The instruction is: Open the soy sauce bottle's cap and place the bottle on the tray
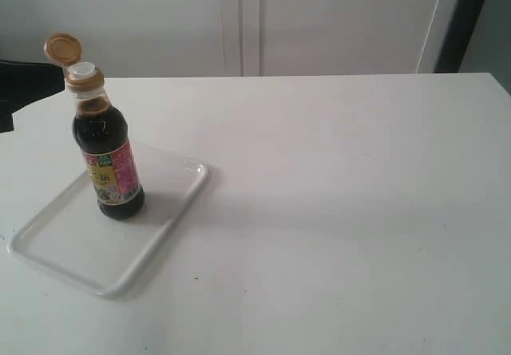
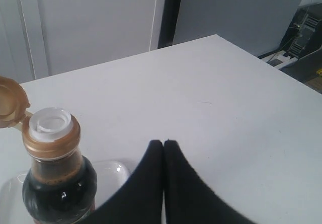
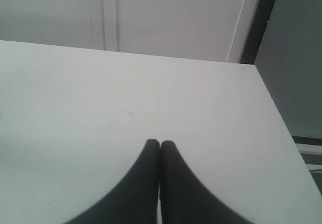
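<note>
The soy sauce bottle [image 1: 109,163] stands upright on the white tray [image 1: 60,239] at the left of the table. Its orange-brown cap [image 1: 63,49] is flipped open on its hinge, and the white pour spout [image 1: 83,72] shows. In the left wrist view the bottle [image 2: 58,183] and open cap [image 2: 11,101] sit beside my left gripper [image 2: 163,142], which is shut and empty, apart from the bottle. A black part of the left arm [image 1: 28,84] shows at the exterior view's left edge, behind the bottle. My right gripper [image 3: 160,143] is shut on nothing above bare table.
The white table [image 1: 335,211] stretches right of the tray. Its far edge meets a pale wall [image 1: 239,20], with a dark vertical post [image 1: 463,20] at the back right. Dark equipment [image 2: 307,38] stands beyond the table corner in the left wrist view.
</note>
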Available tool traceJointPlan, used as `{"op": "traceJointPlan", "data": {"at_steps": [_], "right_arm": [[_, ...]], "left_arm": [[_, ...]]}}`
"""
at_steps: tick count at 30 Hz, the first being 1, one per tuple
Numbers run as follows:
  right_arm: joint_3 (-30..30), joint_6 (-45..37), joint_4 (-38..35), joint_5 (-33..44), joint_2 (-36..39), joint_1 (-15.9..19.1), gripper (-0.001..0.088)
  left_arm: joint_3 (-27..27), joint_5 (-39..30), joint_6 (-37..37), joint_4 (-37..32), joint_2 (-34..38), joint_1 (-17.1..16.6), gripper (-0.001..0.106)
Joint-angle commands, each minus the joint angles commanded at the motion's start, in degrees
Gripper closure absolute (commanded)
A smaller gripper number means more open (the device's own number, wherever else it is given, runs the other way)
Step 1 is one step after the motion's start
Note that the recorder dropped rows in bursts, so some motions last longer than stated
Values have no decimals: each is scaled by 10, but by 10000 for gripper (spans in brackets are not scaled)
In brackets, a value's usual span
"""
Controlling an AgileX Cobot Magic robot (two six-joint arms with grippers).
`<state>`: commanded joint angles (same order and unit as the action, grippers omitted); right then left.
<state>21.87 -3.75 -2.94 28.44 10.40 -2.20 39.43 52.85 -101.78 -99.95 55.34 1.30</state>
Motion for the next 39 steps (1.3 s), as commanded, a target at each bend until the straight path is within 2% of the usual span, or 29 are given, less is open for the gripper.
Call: {"op": "traceJointPlan", "data": {"at_steps": [21, 27, 32, 36, 39], "right_arm": [[0, 0, 0, -2, -9, 0, 868], [-37, 0, 0, -5, -25, 0, 868], [-105, 0, 1, -8, -91, 0, 868], [-160, 0, 1, -92, -104, 0, 868], [-189, 0, 1, -93, -104, 0, 868]], "left_arm": [[0, 0, 0, 0, 0, 0, 1053], [0, 3, 0, 0, 0, 0, 1053], [0, 3, 0, 0, 0, 0, 1053], [0, -3, 0, 0, 0, 0, 1053], [0, -13, 0, 0, 0, 0, 1053]]}}
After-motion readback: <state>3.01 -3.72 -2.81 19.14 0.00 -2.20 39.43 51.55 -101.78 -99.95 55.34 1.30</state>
